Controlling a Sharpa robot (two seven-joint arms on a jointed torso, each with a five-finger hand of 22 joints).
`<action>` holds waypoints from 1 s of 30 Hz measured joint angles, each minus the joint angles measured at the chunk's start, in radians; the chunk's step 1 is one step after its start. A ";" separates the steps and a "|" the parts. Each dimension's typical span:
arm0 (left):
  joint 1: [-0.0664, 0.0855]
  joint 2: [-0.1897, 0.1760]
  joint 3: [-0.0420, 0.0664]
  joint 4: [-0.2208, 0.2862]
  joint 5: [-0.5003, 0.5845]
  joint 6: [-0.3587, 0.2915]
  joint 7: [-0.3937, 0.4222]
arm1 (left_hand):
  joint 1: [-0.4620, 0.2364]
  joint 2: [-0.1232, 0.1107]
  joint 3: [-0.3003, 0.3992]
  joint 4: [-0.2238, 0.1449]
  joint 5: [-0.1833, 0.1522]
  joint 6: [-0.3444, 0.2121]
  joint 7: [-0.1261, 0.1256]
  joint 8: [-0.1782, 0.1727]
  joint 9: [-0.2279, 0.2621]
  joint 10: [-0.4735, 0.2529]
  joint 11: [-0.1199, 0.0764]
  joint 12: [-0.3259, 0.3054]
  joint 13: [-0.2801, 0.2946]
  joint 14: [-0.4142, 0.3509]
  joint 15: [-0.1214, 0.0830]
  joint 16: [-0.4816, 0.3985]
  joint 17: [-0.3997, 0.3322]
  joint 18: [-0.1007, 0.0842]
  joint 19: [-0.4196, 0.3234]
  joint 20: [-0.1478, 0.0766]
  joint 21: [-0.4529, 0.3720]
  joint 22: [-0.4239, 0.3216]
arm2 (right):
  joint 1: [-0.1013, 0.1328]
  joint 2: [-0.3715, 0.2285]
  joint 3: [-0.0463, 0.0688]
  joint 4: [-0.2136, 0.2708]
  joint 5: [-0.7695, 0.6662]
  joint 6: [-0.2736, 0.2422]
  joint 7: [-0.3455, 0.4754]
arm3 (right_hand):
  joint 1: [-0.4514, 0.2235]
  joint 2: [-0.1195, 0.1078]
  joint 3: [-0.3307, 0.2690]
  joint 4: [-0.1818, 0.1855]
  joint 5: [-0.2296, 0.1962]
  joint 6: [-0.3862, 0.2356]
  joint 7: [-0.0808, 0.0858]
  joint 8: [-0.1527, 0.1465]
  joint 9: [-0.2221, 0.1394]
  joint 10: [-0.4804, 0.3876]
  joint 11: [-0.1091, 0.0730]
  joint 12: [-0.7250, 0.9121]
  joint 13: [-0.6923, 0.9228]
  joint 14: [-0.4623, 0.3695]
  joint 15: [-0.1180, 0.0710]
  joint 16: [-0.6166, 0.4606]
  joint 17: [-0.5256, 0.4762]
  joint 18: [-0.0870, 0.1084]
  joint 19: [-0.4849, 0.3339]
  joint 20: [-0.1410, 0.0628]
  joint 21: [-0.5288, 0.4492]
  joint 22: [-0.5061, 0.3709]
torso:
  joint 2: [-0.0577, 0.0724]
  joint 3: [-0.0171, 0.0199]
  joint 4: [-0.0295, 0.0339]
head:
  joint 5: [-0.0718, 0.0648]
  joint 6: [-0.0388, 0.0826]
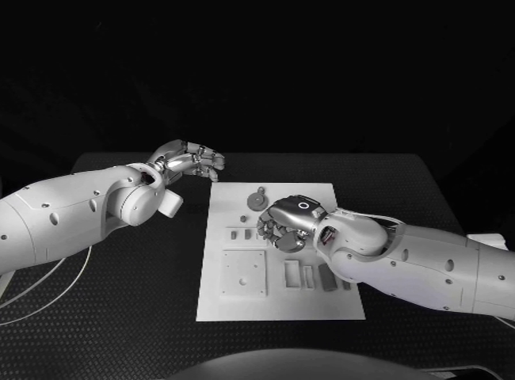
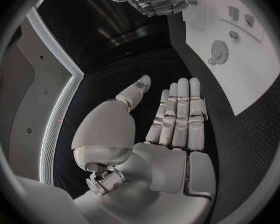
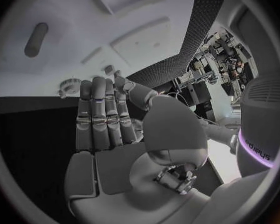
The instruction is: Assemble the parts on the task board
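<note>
While the left hand [image 1: 189,161] hovers open and empty over the table [image 1: 120,317] beside the board's [image 1: 283,313] upper-left corner, the right hand [image 1: 285,222], fingers curled, holding nothing visible, hangs over mid-board, covering several parts; a round part [image 1: 257,198] lies just above it.

Right hand [image 1: 286,223] low over task board [image 1: 326,309] middle, left hand [image 1: 192,161] off its far-left corner, near board edge unobstructed

The task board [image 1: 283,309] looks like smooth matt white plastic. The surface [image 1: 120,317] is black, rough and finely textured. The hands' fingers [image 2: 177,109] gleam like polished metal.
</note>
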 measured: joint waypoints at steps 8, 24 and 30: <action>0.000 0.002 0.000 -0.003 0.001 0.000 0.000 | 0.000 0.000 0.000 0.000 0.000 0.000 0.000 0.000 -0.001 0.000 0.000 0.000 -0.001 0.000 0.000 0.000 0.002 0.000 0.000 0.000 0.000 -0.001 | -0.036 0.038 -0.007 -0.028 -0.027 0.004 -0.002 | 0.000 0.000 -0.001 -0.001 0.000 0.000 0.000 0.000 0.000 0.000 0.000 0.000 0.000 0.000 0.000 0.000 0.000 0.000 0.000 0.000 0.000 0.000 | 0.001 0.0026 0.0002 | 0.010 -0.006; 0.000 0.005 0.000 -0.004 0.001 0.000 0.001 | 0.000 0.000 0.000 0.000 0.000 0.000 0.000 0.000 -0.001 0.000 0.000 0.000 -0.001 0.000 0.000 -0.004 0.004 -0.002 0.000 0.000 0.000 -0.002 | -0.045 0.049 -0.029 -0.021 -0.056 0.020 -0.005 | 0.000 0.000 -0.001 -0.001 0.000 -0.002 -0.002 -0.001 0.002 0.000 0.000 0.000 0.001 -0.001 0.002 0.000 0.001 0.000 0.000 0.000 0.000 0.001 | 0.002 0.0029 -0.0017 | 0.018 -0.015; 0.000 0.005 0.000 -0.004 0.001 0.000 0.001 | 0.000 0.000 0.000 0.000 0.000 0.000 0.000 0.000 -0.001 0.000 0.000 0.000 -0.001 0.000 0.000 -0.004 0.005 -0.002 0.000 0.000 0.000 -0.002 | -0.053 0.052 -0.030 -0.028 -0.057 0.032 -0.005 | 0.000 0.000 0.001 0.001 0.000 -0.002 -0.002 -0.003 0.002 0.000 0.000 0.000 0.001 -0.001 0.004 0.000 0.001 0.000 0.000 0.000 0.000 0.001 | 0.002 0.0028 -0.0017 | 0.018 -0.017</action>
